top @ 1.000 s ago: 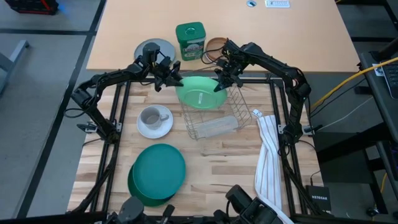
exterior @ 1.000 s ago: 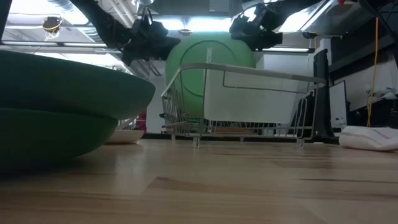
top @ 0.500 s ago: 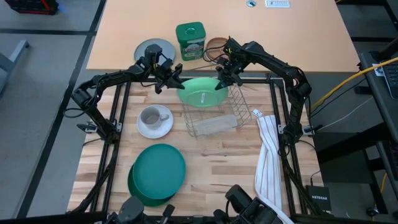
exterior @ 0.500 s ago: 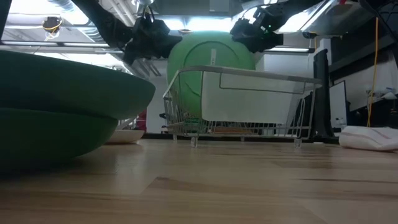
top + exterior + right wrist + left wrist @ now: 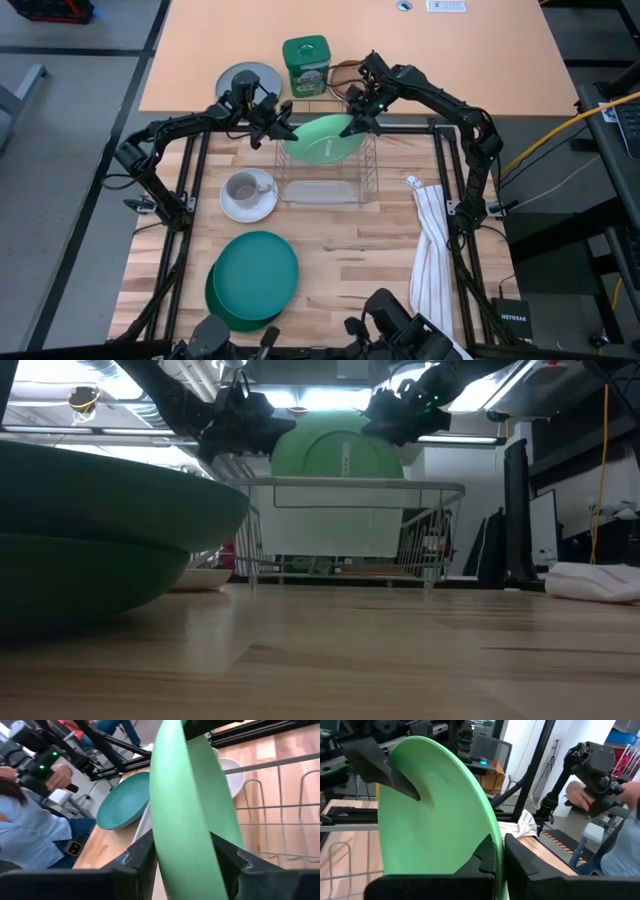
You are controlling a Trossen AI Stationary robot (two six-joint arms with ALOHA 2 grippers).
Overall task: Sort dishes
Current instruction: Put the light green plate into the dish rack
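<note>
A light green plate (image 5: 325, 139) stands nearly on edge over the far end of the wire dish rack (image 5: 322, 185). The rack's front hides its lower edge in the low view. My left gripper (image 5: 285, 131) is shut on the plate's left rim. My right gripper (image 5: 354, 124) is open at the right rim, one finger (image 5: 142, 852) on each side of the rim (image 5: 182, 820). A grey mug on a white saucer (image 5: 248, 193) sits left of the rack. Teal plates (image 5: 255, 278) are stacked at the near left. My left gripper pinches the green plate's left rim (image 5: 495, 832) between its two fingers, one finger on each face. The fingers come level from the table's left. The plate stands on edge, slightly tilted, above the rack; whether its lower edge rests in the rack is hidden.
A green tin (image 5: 305, 64), a flat grey plate (image 5: 247, 77) and a brown plate (image 5: 346, 72) stand on the far table. A striped towel (image 5: 432, 250) lies right of the rack. A person's hands (image 5: 580, 795) hold controls beyond the table.
My left gripper has shut on the plate's left rim and my right gripper has opened and tipped up a little. The plate has swung more upright and edged toward the far side. The rack has turned square and slid toward the table's left.
</note>
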